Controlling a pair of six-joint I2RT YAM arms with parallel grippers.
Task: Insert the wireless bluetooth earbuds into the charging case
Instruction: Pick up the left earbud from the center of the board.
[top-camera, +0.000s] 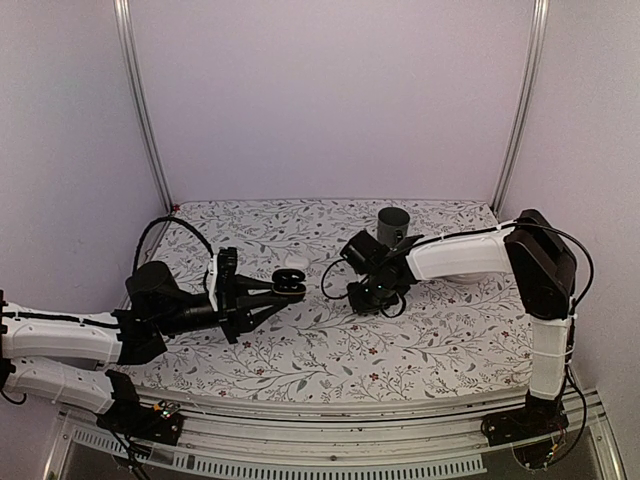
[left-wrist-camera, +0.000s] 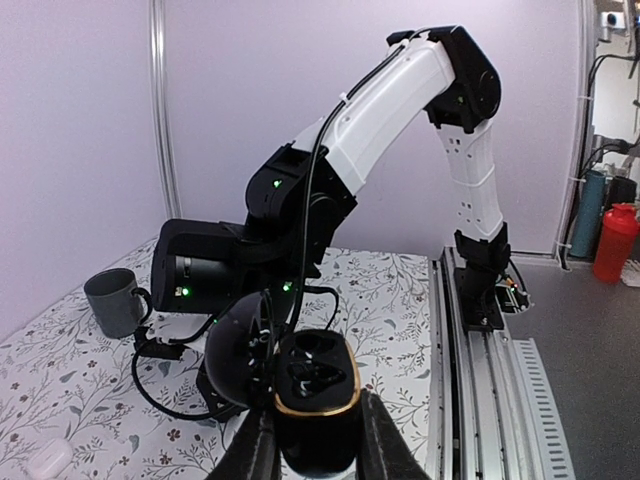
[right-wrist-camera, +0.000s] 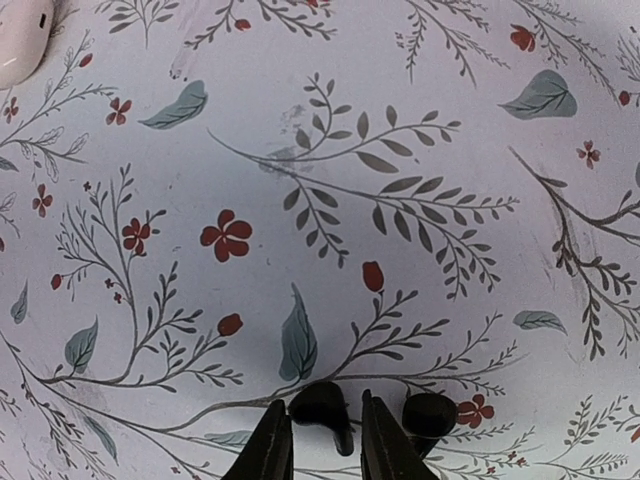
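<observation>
The black charging case (left-wrist-camera: 318, 425), gold-rimmed with its lid swung open to the left, sits upright between the fingers of my left gripper (left-wrist-camera: 315, 445), which is shut on it above the cloth; dark shapes show in its wells. From above, the case (top-camera: 290, 283) is left of centre. In the right wrist view my right gripper (right-wrist-camera: 318, 440) has closed in on a black earbud (right-wrist-camera: 322, 405) lying on the floral cloth, one finger on each side. A second black earbud (right-wrist-camera: 428, 415) lies just outside the right finger. The right gripper (top-camera: 365, 300) points down at mid-table.
A small white case (top-camera: 293, 264) lies on the cloth just behind the left gripper and shows at the top left of the right wrist view (right-wrist-camera: 20, 35). A grey mug (top-camera: 393, 222) stands at the back. The right arm (left-wrist-camera: 390, 110) reaches across in front of the left wrist camera.
</observation>
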